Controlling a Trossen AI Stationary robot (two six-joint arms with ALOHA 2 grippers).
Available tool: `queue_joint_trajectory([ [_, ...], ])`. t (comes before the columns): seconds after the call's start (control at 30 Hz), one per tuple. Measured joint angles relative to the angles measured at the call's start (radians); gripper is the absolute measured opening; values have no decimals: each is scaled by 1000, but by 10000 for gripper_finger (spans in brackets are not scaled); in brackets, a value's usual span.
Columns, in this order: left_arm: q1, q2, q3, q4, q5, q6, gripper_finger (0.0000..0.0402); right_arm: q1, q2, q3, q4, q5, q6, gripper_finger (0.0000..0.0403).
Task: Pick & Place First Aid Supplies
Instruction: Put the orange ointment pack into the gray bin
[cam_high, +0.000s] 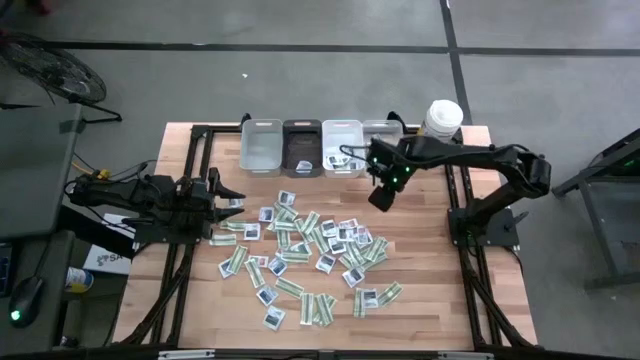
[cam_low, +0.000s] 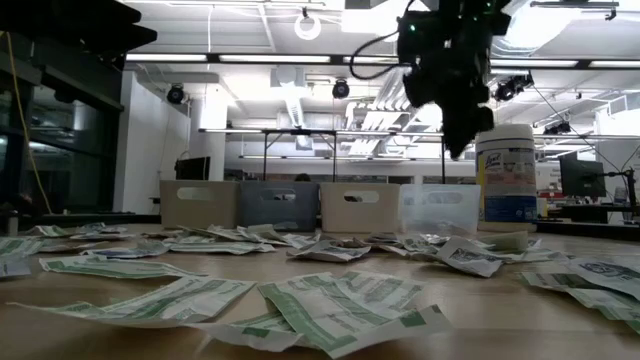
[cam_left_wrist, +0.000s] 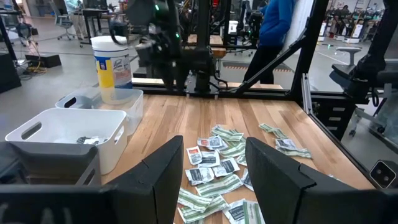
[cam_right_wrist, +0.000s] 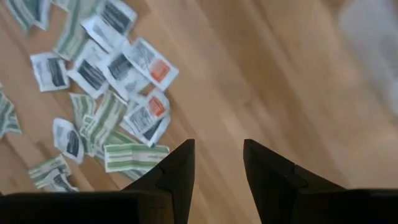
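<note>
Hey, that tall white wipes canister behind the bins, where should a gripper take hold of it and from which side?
Grip the canister around its round body, below the lid, coming in level from the open table side. It stands upright beside the clear bin, so a top-down pinch probably would not span it.

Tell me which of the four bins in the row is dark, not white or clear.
It is the dark grey bin, second from the left end of the row in the high view. The white bin is on one side and another white one on the other.
</note>
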Motion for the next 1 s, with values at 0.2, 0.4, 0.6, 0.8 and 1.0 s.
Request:
queue_joint_trajectory([
  [0.2, 0, 0, 0, 0, 0, 0, 172, 61, -54, -143, 96, -6, 159, 130],
  [0.4, 0, 0, 0, -3, 0, 0, 172, 139, -152, -267, 126, -1, 323, 130],
  [0.6, 0, 0, 0, -3, 0, 0, 172, 242, -225, -407, 258, -1, 443, 130],
  [0.8, 0, 0, 0, -3, 0, 0, 172, 321, -235, -526, 442, 11, 523, 130],
  [1.0, 0, 0, 0, -4, 0, 0, 172, 355, -235, -615, 610, 44, 592, 135],
])
